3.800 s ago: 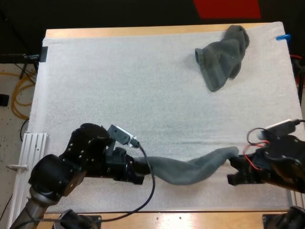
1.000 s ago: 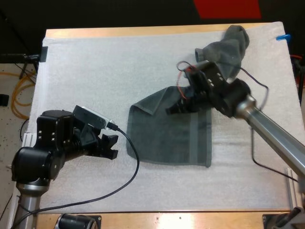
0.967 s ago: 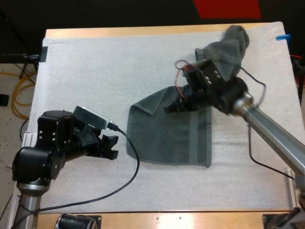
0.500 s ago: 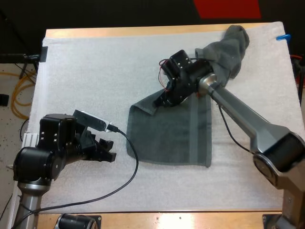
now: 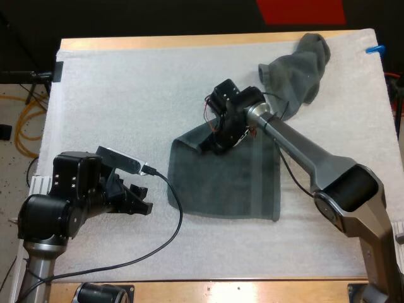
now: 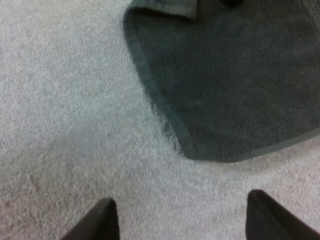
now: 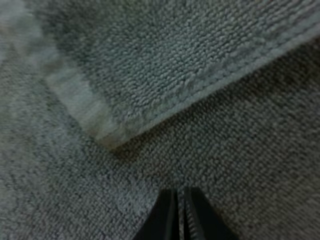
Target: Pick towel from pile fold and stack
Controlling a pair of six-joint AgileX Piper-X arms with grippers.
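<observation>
Now | right claw (image 5: 213, 140): fingers pressed together on nothing, at the folded-over far corner of the spread towel (image 5: 233, 183) | left claw (image 6: 180, 220): wide, over bare mat (image 5: 120, 95), towel's rounded corner just ahead | crumpled towel (image 5: 297, 66): far, beyond right claw

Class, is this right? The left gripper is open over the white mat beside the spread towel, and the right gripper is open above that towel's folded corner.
Not quite: the right gripper is shut. The right wrist view shows its fingers touching above the folded corner of the spread towel. The left gripper is indeed open over the white mat beside that towel.
</observation>
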